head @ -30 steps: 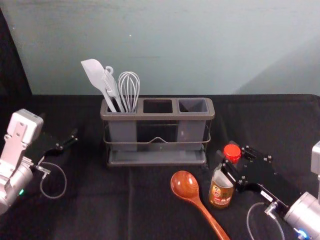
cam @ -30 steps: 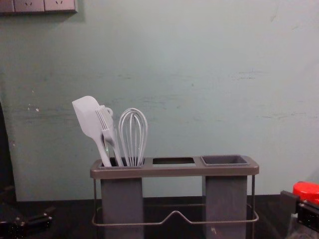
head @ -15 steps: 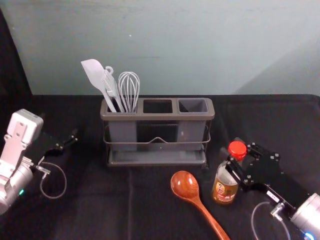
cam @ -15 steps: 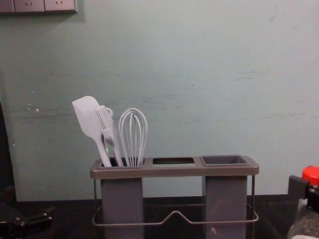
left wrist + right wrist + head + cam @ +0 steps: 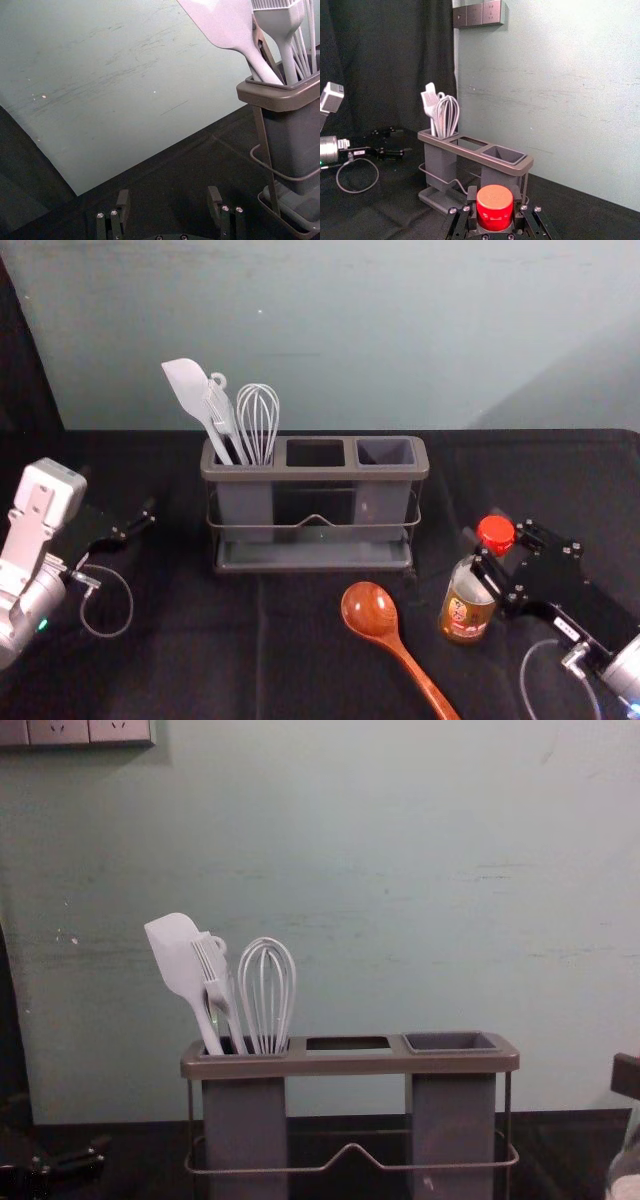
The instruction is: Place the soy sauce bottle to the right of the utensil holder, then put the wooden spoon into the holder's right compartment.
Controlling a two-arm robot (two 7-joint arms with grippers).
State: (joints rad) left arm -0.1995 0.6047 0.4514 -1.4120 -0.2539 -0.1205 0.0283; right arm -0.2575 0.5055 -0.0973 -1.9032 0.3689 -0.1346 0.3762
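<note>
In the head view my right gripper is shut on the neck of the soy sauce bottle, right of and in front of the utensil holder. Whether the bottle's base touches the table, I cannot tell. The right wrist view has its red cap between the fingers of my right gripper. The wooden spoon lies bowl-first toward the holder, left of the bottle. Far left, my left gripper stays parked; in the left wrist view the same gripper is open, holding nothing.
White utensils, a spatula and a whisk among them, stand in the holder's left compartment. The middle and right compartments hold nothing. Behind the black-covered table rises a pale wall.
Gripped by my right gripper, the bottle has shifted right and slightly away from the robot, widening its distance from the spoon. The left arm, spoon and holder have kept their places.
</note>
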